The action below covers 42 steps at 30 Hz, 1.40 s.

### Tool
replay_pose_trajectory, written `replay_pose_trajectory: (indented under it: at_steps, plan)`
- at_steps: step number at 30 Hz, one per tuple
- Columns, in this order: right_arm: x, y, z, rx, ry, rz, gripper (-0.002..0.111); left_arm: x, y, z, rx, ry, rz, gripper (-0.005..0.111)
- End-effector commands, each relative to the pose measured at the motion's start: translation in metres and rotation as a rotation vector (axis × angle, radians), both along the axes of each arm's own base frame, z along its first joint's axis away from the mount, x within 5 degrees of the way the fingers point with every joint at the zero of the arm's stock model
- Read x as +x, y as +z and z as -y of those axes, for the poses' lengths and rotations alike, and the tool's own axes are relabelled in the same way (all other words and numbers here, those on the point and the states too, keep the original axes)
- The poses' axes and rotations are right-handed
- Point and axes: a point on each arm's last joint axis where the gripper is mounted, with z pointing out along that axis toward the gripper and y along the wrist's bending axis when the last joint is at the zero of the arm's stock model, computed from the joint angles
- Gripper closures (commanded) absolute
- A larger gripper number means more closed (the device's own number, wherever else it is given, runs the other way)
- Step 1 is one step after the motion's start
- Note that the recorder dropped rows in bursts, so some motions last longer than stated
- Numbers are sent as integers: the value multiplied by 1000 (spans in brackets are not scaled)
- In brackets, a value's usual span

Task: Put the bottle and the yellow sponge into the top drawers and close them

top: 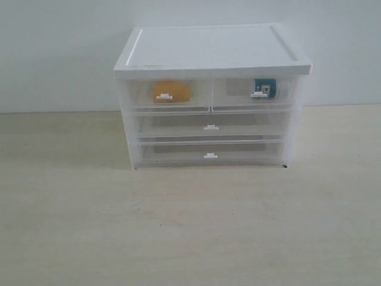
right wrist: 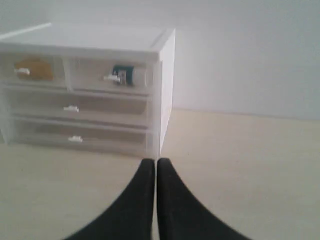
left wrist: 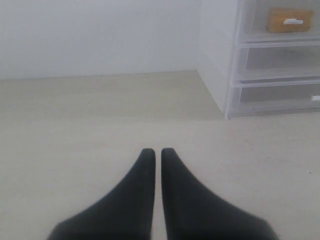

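Note:
A white cabinet point(top: 211, 50) stands at the back of the table. Its two top drawers are pushed in. The yellow sponge point(top: 171, 92) shows through the left top drawer point(top: 143, 95), behind that drawer's white tab handle. The bottle point(top: 266, 88) lies on its side inside the right top drawer point(top: 235, 92). Sponge point(left wrist: 287, 19) and bottle point(right wrist: 129, 75) also show in the wrist views. My left gripper point(left wrist: 157, 151) is shut and holds nothing, over the table, away from the cabinet's left side. My right gripper point(right wrist: 156, 161) is shut and holds nothing, well in front of the cabinet. Neither arm appears in the exterior view.
Two full-width translucent drawers point(top: 210, 126) point(top: 210, 154) sit pushed in below the top pair. A pale wooden tabletop point(top: 190, 226) stretches in front of the cabinet. A white wall point(top: 59, 53) rises behind it.

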Motion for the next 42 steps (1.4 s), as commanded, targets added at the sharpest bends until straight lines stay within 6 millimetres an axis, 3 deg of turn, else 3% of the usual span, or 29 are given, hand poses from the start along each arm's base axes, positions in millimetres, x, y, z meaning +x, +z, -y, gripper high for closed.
replay_pose_trajectory:
  at_steps: [1,7,14,42]
  plan:
    - [7,-32,-1,-24,1,-63,108,0,-1,0,0,5,-4,103]
    - [11,-55,-2,-22,-2,-81,108,0,-1,0,0,5,-4,103]
    - [11,-54,-2,41,-12,-83,108,0,-1,0,0,5,-4,103]
    - [10,-60,-2,10,-11,-149,108,0,-1,0,0,5,-4,103]
